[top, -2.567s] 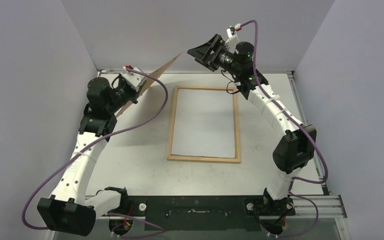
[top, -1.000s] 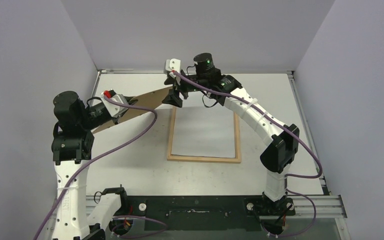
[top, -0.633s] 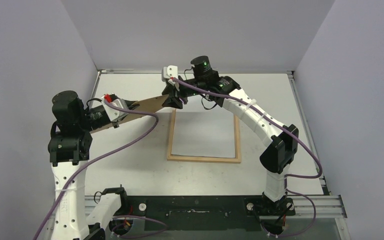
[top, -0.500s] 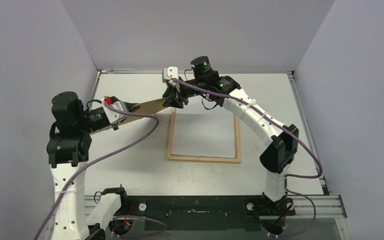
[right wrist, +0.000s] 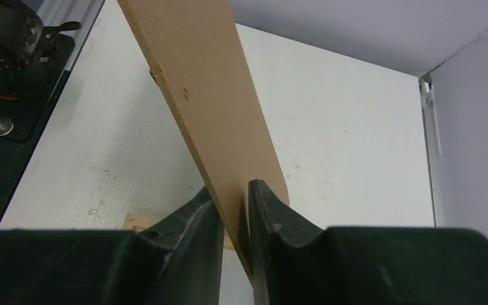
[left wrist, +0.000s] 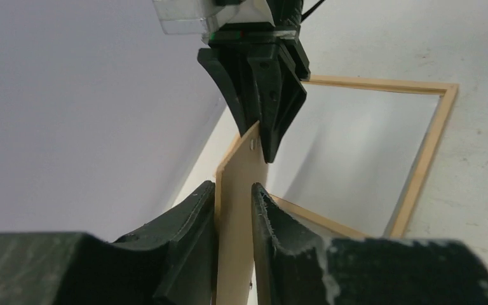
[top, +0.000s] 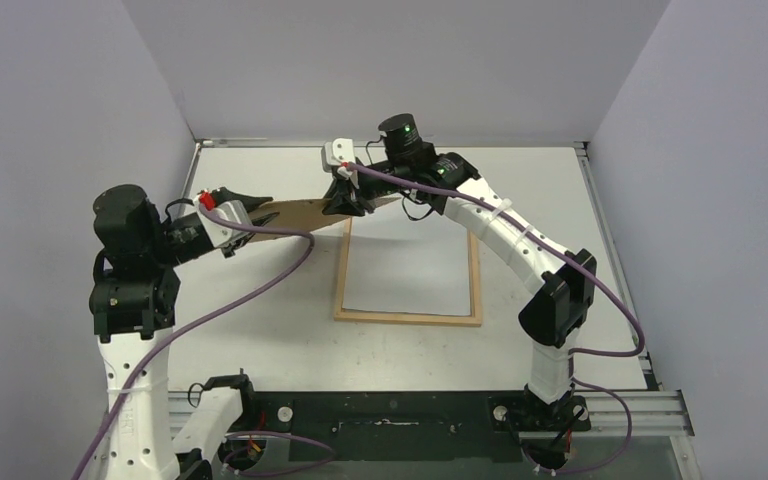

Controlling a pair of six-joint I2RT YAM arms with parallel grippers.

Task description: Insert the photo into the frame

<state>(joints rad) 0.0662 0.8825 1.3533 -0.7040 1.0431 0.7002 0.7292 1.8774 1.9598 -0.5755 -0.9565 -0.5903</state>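
Only white back of photo [top: 407, 262] visible.

pale-orange wood frame [top: 408, 318], white-backed photo [top: 407, 262], flat brown board [top: 295, 210]; white table [top: 560, 200], purple cables [top: 270, 228], lilac walls [top: 390, 60]

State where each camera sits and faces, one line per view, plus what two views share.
Top external: above and behind the bases, looking down on the table, the frame and both arms.
Left wrist: on the left arm, facing right toward the frame; the left end effector straddles the backing board, the right end effector beyond.
Right wrist: on the right arm, facing left across the table; the right end effector pinches the board.
Shared: both wrist views show that board.
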